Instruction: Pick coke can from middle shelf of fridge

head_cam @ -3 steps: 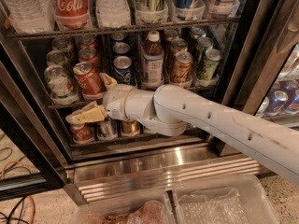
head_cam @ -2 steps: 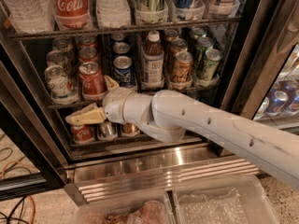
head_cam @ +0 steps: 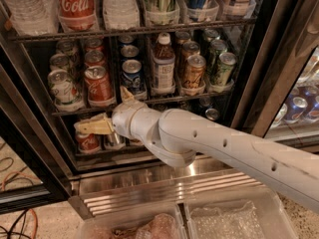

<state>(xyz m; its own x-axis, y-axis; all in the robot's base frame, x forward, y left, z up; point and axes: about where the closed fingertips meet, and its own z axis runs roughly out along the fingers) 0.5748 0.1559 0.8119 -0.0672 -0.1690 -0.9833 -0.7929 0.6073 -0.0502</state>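
Observation:
The coke can [head_cam: 98,83] is red with white script and a silver top. It stands at the front of the middle shelf [head_cam: 164,99] of the fridge [head_cam: 271,78], in the second lane from the left. More red cans line up behind it. My gripper [head_cam: 100,109] hangs just below and in front of that can, at the shelf's front edge. It is open: one cream finger [head_cam: 92,127] points left under the shelf and the other [head_cam: 124,92] points up beside the can. Nothing is held. My white arm [head_cam: 209,143] comes in from the lower right.
A pale can [head_cam: 62,89] stands left of the coke can and a blue can [head_cam: 132,73] right of it. Further right are a brown bottle [head_cam: 163,63] and several more cans. A tall Coca-Cola bottle [head_cam: 75,4] stands above, small cans [head_cam: 88,142] below. Clear bins [head_cam: 234,218] lie before the steel base [head_cam: 164,183].
The gripper has sunk slightly and stays open below the coke can. The can looked tilted a second ago and now stands upright.

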